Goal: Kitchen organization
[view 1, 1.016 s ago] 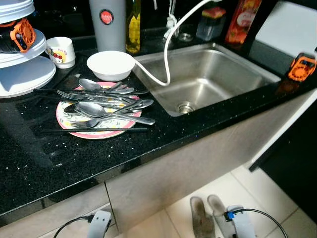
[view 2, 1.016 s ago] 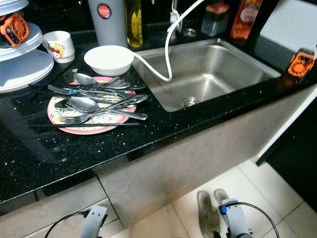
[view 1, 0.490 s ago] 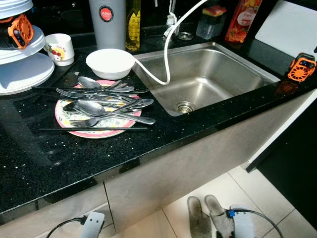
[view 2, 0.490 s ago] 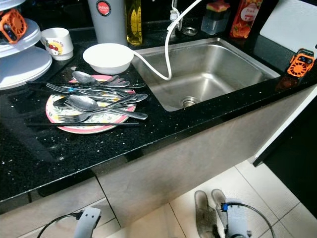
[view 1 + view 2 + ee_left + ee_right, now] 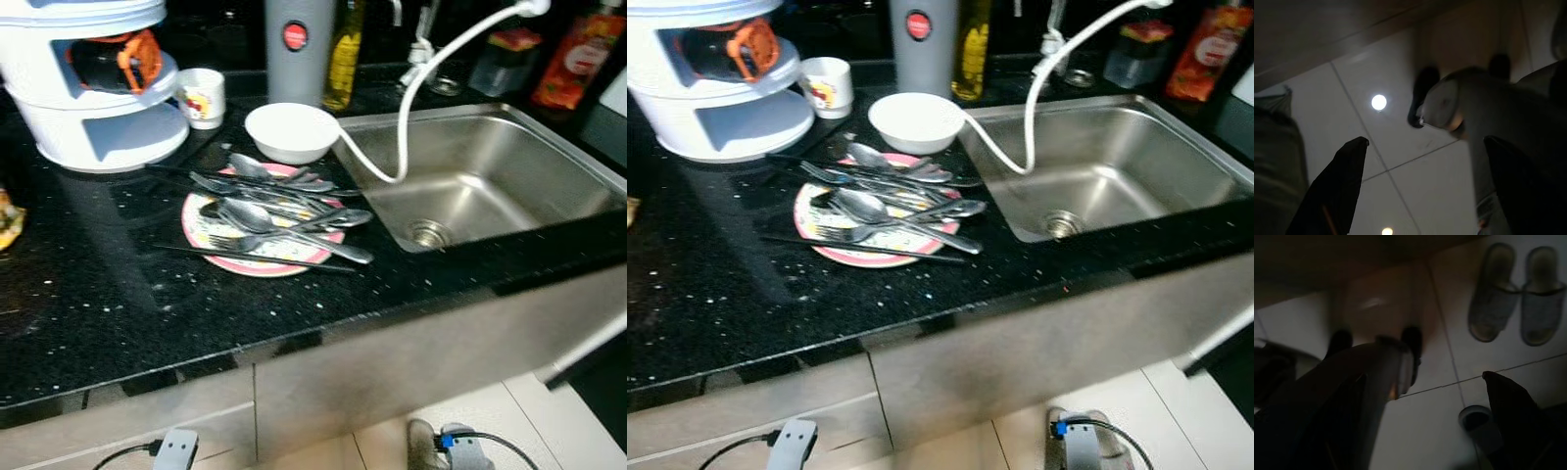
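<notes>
Our head views have swung toward our left compared with a moment ago: the sink (image 5: 490, 176) has slid to the right side of the picture, the white tiered rack (image 5: 93, 93) at the desk's back left is now much more fully in sight, and the orange gadget that sat on the desk's right edge has passed out of frame. We read this as our own turning or stepping, not as any object having moved; the pink plate (image 5: 257, 262) sits as before on the black desk (image 5: 88, 313), just left of the sink, piled with spoons and forks (image 5: 284, 206), a dark chopstick (image 5: 250, 257) lying across its near rim. The white bowl (image 5: 291, 131) stands just behind the plate, the small cup (image 5: 202, 96) farther back beside the rack. Both arms hang low below the desk's front edge: the left tool (image 5: 1422, 188) has its fingers spread wide over the floor tiles, holding nothing, and the right tool (image 5: 1422, 423) is likewise spread and empty above the floor, near a pair of slippers (image 5: 1518, 293). We judge the organizing has not yet begun; the shift seems to centre us on the plate and rack, likely the cutlery's destination.
</notes>
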Robot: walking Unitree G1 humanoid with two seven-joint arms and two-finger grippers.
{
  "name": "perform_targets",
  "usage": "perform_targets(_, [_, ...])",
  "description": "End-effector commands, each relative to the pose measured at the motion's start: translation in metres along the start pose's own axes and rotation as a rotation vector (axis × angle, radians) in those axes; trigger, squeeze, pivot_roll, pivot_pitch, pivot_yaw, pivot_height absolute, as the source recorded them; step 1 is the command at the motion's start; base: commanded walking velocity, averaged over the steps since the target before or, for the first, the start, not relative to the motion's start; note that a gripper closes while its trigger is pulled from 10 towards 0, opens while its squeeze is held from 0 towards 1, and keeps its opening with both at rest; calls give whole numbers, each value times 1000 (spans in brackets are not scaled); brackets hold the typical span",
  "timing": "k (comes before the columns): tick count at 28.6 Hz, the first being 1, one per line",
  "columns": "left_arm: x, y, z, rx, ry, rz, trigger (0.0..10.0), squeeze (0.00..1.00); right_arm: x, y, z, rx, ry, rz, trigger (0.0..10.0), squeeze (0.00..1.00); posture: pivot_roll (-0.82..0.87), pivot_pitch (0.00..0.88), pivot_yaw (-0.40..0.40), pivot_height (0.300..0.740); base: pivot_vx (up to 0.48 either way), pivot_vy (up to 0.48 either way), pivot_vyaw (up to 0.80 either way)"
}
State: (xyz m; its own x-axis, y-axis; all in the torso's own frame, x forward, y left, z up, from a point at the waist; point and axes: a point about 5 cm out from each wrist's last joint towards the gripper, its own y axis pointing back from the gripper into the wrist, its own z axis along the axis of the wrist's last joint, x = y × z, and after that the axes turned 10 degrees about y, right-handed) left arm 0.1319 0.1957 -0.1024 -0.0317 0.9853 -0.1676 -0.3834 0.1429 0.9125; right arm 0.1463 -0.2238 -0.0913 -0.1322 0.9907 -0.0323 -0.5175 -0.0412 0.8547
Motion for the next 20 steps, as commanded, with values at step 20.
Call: perform_targets(20, [-2, -1, -3, 76, -74, -6, 10000, 0, 7, 3, -25, 134, -9, 10, 10000, 0, -30, 61, -6, 740, 0, 0, 219])
